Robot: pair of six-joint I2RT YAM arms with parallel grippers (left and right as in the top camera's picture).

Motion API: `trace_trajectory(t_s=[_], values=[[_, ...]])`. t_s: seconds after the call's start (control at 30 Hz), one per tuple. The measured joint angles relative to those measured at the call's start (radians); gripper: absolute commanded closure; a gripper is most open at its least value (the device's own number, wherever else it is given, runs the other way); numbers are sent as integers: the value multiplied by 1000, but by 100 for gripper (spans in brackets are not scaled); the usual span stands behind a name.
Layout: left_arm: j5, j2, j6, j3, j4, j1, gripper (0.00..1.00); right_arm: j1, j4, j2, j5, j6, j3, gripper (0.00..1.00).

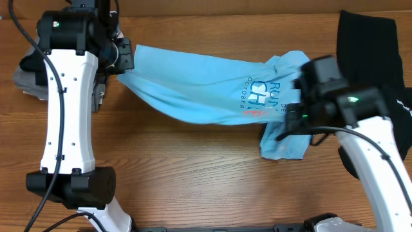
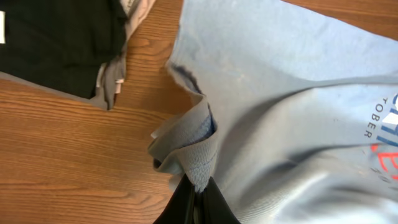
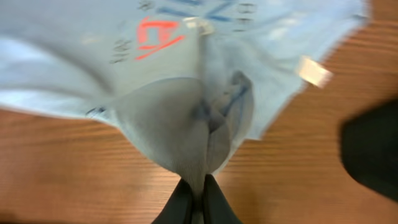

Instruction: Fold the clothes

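Observation:
The light blue T-shirt with dark blue and red lettering hangs stretched between both grippers above the table. My left gripper is shut on its left edge; the left wrist view shows the bunched fabric pinched in the jaws. My right gripper is shut on the right part near the print; the right wrist view shows cloth pinched in the jaws. A corner of the shirt droops onto the table. A black garment lies at the far right.
A pile of dark and grey cloth lies at the far left under my left arm; it also shows in the left wrist view. The wooden table runs along the front.

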Motion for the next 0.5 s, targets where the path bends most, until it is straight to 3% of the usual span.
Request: trace_trajectory(t_s=[0.33, 0.5], values=[[0, 10, 0, 0, 1, -21, 96, 319, 118, 164, -105, 10, 0, 96], [-8, 10, 0, 0, 2, -21, 96, 420, 175, 203, -172, 28, -22, 87]])
